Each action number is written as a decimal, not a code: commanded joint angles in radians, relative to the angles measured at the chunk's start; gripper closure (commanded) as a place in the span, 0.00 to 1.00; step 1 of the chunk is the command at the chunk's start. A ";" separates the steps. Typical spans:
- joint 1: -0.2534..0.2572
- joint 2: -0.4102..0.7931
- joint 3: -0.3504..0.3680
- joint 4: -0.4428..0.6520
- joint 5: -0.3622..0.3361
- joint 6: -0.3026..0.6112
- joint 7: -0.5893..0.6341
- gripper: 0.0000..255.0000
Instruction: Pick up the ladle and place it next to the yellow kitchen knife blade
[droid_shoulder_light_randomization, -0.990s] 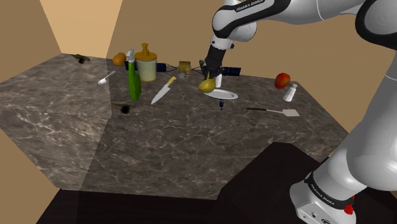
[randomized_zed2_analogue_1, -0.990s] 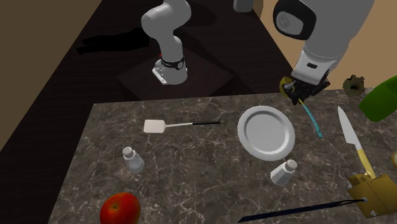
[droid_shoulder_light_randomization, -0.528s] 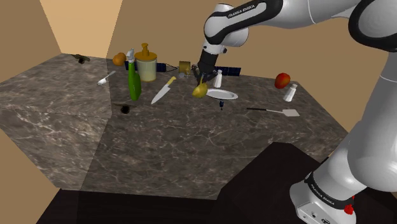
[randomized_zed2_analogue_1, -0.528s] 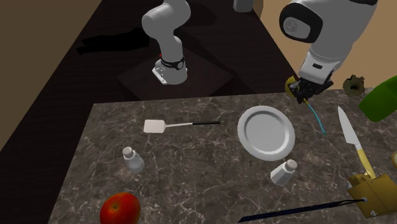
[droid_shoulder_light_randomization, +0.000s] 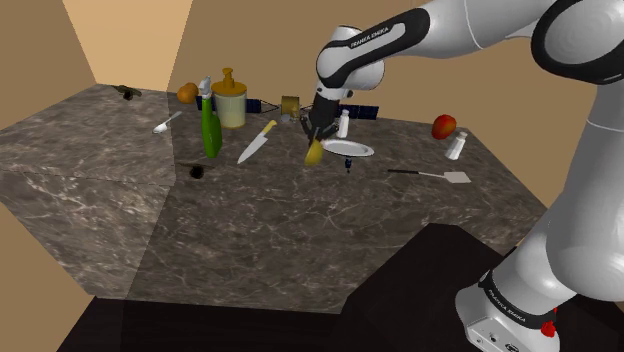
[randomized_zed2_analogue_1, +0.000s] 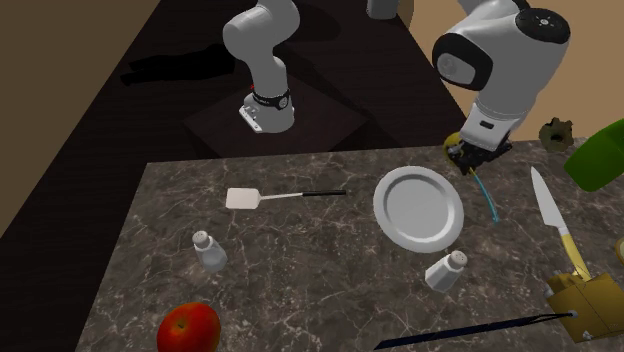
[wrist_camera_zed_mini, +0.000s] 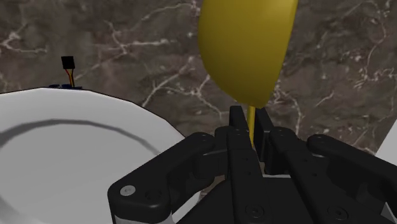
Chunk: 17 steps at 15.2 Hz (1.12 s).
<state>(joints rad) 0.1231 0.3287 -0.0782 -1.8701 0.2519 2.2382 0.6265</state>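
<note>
The ladle has a yellow bowl (droid_shoulder_light_randomization: 314, 152) (wrist_camera_zed_mini: 248, 44) and a thin teal handle (randomized_zed2_analogue_1: 487, 197). My gripper (droid_shoulder_light_randomization: 318, 130) (randomized_zed2_analogue_1: 470, 153) (wrist_camera_zed_mini: 252, 130) is shut on its stem and holds it just above the stone counter, at the white plate's (droid_shoulder_light_randomization: 350, 149) (randomized_zed2_analogue_1: 418, 208) (wrist_camera_zed_mini: 63, 146) edge. The knife (droid_shoulder_light_randomization: 257, 141) (randomized_zed2_analogue_1: 551, 215), with a white blade and a yellow handle, lies flat on the counter. It is a short way off, to the shoulder view's left of the ladle.
A green bottle (droid_shoulder_light_randomization: 210, 128) and a yellow jar (droid_shoulder_light_randomization: 229, 100) stand beyond the knife. A white spatula (droid_shoulder_light_randomization: 430, 175) (randomized_zed2_analogue_1: 270, 196), two shakers (randomized_zed2_analogue_1: 209, 251) (randomized_zed2_analogue_1: 445, 269) and a red apple (droid_shoulder_light_randomization: 443, 126) (randomized_zed2_analogue_1: 188, 330) lie on the plate's other side. A small dark object (droid_shoulder_light_randomization: 197, 171) sits near the bottle.
My gripper has carried the ladle to the shoulder view's left, off the plate toward the knife, and lowered it. The ladle's bowl now hangs more steeply downward.
</note>
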 joint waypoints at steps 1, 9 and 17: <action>-0.001 0.011 0.002 -0.014 0.006 0.024 -0.008 1.00; -0.005 0.069 0.010 -0.039 0.027 0.106 -0.033 1.00; -0.005 0.070 0.010 -0.038 0.027 0.106 -0.033 0.00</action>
<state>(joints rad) 0.1184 0.3985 -0.0685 -1.9079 0.2785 2.3445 0.5940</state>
